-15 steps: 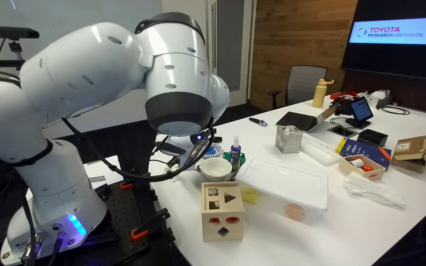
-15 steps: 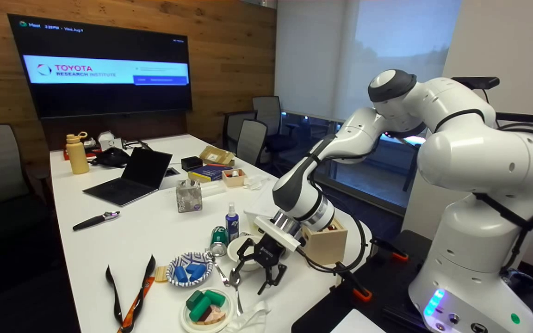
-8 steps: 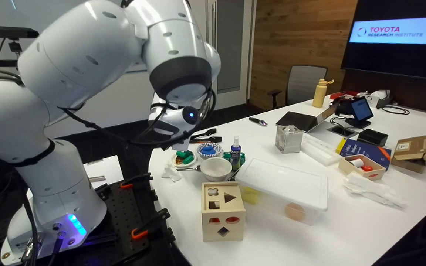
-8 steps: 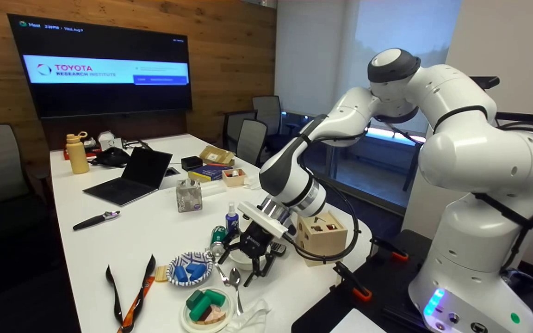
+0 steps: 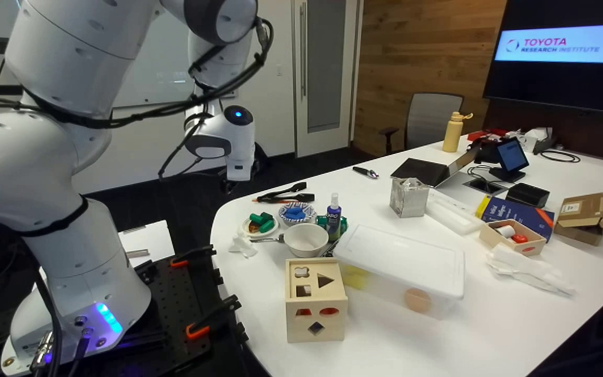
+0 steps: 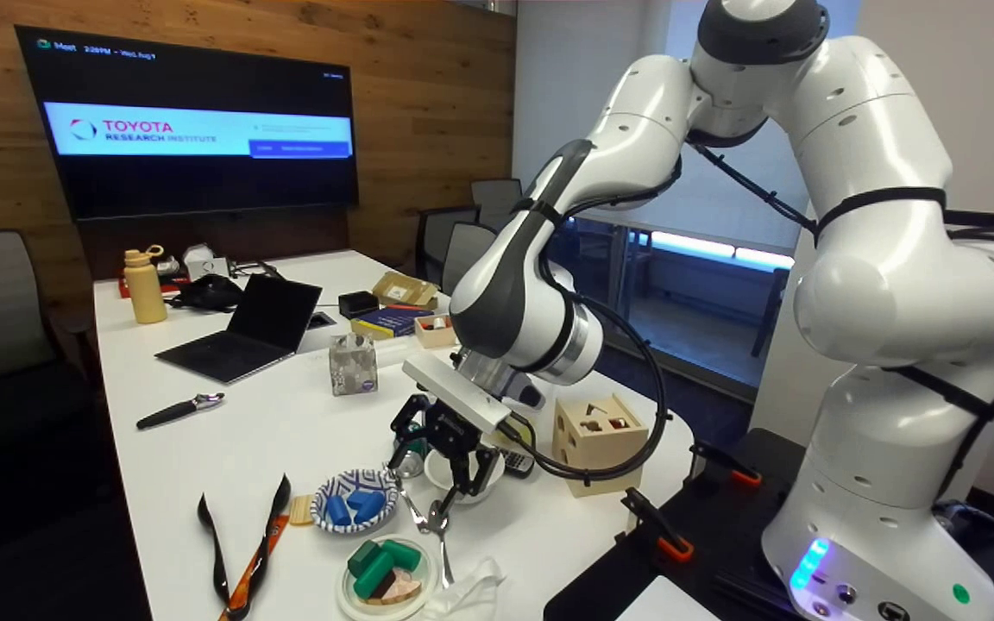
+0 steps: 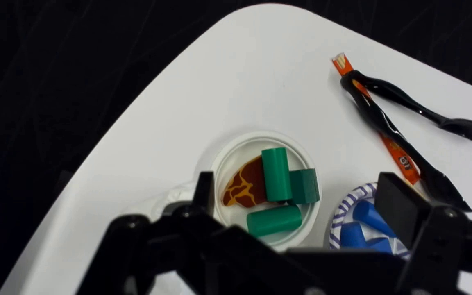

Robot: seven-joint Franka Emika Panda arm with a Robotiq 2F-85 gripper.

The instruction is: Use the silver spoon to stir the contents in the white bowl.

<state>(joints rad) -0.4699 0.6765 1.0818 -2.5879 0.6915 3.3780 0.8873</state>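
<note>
The silver spoon (image 6: 446, 552) lies on the table beside the white bowl (image 6: 349, 604); it also shows in an exterior view (image 5: 264, 240). I cannot make it out in the wrist view. The white bowl (image 7: 310, 221) is round and shallow. Its contents (image 7: 276, 174) are green blocks and a flat brown-red piece with yellow lines. My gripper (image 6: 419, 492) is open and empty in the air above the table. In the wrist view its fingers (image 7: 301, 194) stand wide apart, with the bowl between and beyond them. In an exterior view the arm hides most of it.
A patterned bowl (image 6: 322, 516) with blue blocks, a fork (image 6: 412, 504), tongs (image 6: 266, 552) and a crumpled tissue (image 6: 473, 595) lie close by. A deeper white bowl (image 5: 305, 240), spray bottle (image 5: 334, 219), wooden cube (image 5: 315, 303) and lidded plastic box (image 5: 401, 262) stand further along.
The arm has risen and swung, taking the open gripper up and left in both exterior views. The spoon, bowl and contents have not visibly moved.
</note>
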